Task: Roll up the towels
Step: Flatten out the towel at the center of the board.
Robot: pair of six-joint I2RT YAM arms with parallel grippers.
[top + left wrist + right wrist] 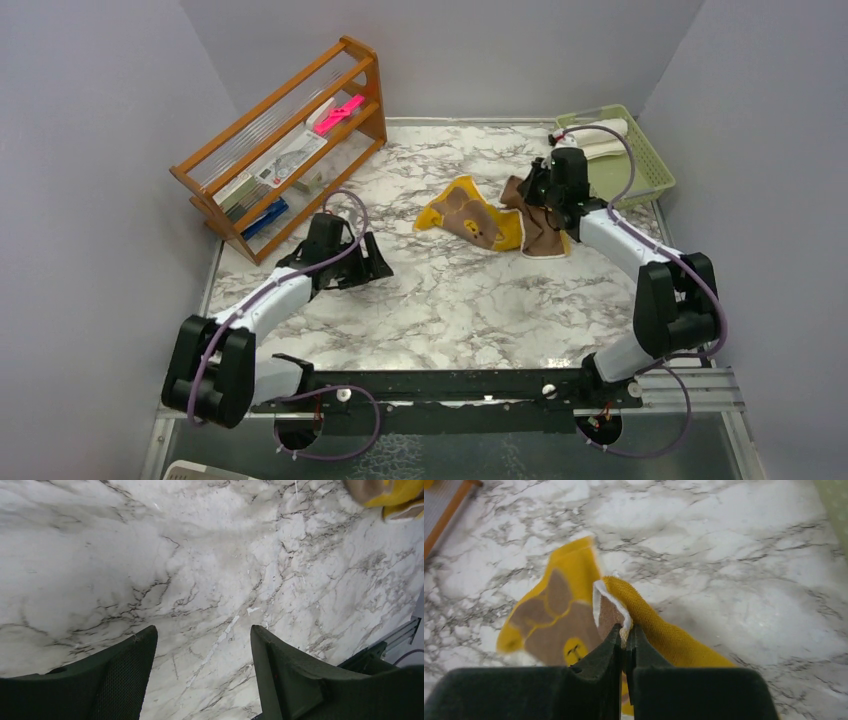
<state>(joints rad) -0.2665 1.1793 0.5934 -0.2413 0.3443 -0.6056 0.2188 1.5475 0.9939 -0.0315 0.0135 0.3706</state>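
The mustard-yellow towel (pixel 470 215) with its brown cartoon face lies crumpled on the marble table, centre right. My right gripper (pixel 540 190) is shut on its edge and holds that end lifted; in the right wrist view the fingertips (pixel 626 632) pinch the white-trimmed hem of the towel (pixel 649 620). The cream-white towel (pixel 600 140) lies in the green basket at the back right. My left gripper (pixel 365 262) is open and empty, low over bare marble (pixel 200 645), left of the yellow towel, whose corner shows at the top right of the left wrist view (pixel 395 495).
A wooden rack (pixel 285 150) with a pink item and papers stands at the back left. The green basket (pixel 645 165) sits in the back right corner. Grey walls close in three sides.
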